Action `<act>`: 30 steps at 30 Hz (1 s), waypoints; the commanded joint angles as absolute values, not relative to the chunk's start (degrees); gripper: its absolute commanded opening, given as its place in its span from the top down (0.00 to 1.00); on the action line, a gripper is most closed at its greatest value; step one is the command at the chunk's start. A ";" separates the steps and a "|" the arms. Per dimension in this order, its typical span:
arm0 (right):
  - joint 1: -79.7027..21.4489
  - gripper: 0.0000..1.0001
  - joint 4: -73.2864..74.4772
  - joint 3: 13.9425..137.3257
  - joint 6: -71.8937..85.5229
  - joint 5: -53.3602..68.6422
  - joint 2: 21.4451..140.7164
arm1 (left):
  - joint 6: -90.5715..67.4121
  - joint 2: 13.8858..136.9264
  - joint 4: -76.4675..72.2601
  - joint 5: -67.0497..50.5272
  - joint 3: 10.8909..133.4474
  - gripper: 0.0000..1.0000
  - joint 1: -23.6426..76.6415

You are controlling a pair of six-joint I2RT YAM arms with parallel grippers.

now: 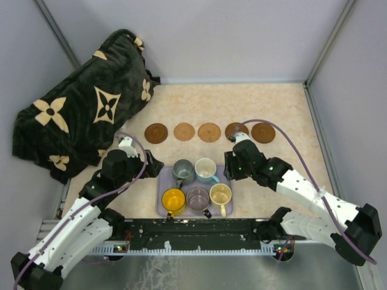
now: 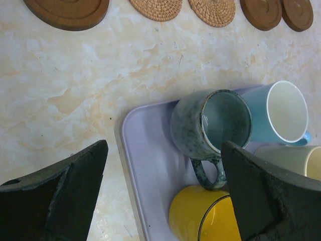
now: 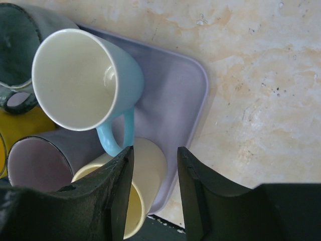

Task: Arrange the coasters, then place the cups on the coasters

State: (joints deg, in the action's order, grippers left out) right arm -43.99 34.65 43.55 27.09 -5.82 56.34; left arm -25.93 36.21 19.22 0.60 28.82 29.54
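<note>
Five coasters lie in a row on the tabletop beyond the tray: a dark one (image 1: pixel 156 133), two woven tan ones (image 1: pixel 184 131) (image 1: pixel 209 132), and two dark ones (image 1: pixel 233 127) (image 1: pixel 263 132). All the cups stand in the lavender tray (image 1: pixel 161 192): grey-green (image 1: pixel 183 172), light blue (image 1: pixel 206 170), yellow (image 1: pixel 173 201), purple-grey (image 1: pixel 197 198) and cream (image 1: pixel 221 195). My left gripper (image 2: pixel 164 150) is wide open over the tray's left edge, with the grey-green cup (image 2: pixel 210 123) ahead of it. My right gripper (image 3: pixel 155 153) hovers partly open above the tray's right edge, holding nothing.
A dark blanket with tan flower shapes (image 1: pixel 78 109) is heaped at the back left. Grey walls close in the table on three sides. The right wrist (image 1: pixel 242 154) hides part of the fourth coaster. A purple cable (image 1: pixel 290 145) loops over the right arm.
</note>
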 commanded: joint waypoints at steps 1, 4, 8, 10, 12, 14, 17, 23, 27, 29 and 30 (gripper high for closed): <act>-44.55 0.59 29.10 46.15 26.32 -2.37 57.00 | -25.96 35.50 15.83 1.06 28.44 0.00 29.98; -45.05 0.59 28.63 46.93 25.74 -0.78 57.95 | -25.67 35.81 15.65 1.92 28.64 0.00 29.97; -46.45 0.59 29.21 48.03 24.66 -0.18 60.15 | -25.20 36.38 15.88 3.65 29.10 0.00 29.98; -47.50 0.59 29.79 48.57 24.16 -0.34 61.28 | -24.78 36.47 16.16 4.12 29.38 0.00 29.99; -48.46 0.59 30.32 48.90 23.85 -0.39 62.35 | -24.49 36.27 16.16 3.98 29.44 0.00 29.97; -49.22 0.59 30.70 49.03 23.53 -0.23 63.12 | -24.68 35.71 16.18 4.25 29.26 0.00 30.03; -49.95 0.59 31.23 49.05 23.29 -0.26 64.23 | -24.83 34.72 15.92 4.79 28.71 0.00 30.01; -50.53 0.58 31.68 48.53 23.12 -0.82 67.07 | -25.32 34.40 15.50 4.66 27.94 0.00 29.97; -50.72 0.58 31.02 48.01 23.03 -1.27 68.96 | -25.39 35.16 15.38 4.21 27.86 0.00 30.02; -50.79 0.58 30.29 47.78 23.03 -1.58 69.81 | -25.41 35.49 15.25 4.09 27.84 0.00 29.99; -50.83 0.58 29.98 47.69 22.98 -1.85 70.41 | -25.49 35.60 15.21 4.05 27.69 0.00 29.98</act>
State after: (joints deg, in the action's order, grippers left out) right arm -49.91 31.75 46.19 24.01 -0.93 69.06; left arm -25.50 35.27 16.78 4.08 28.18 29.54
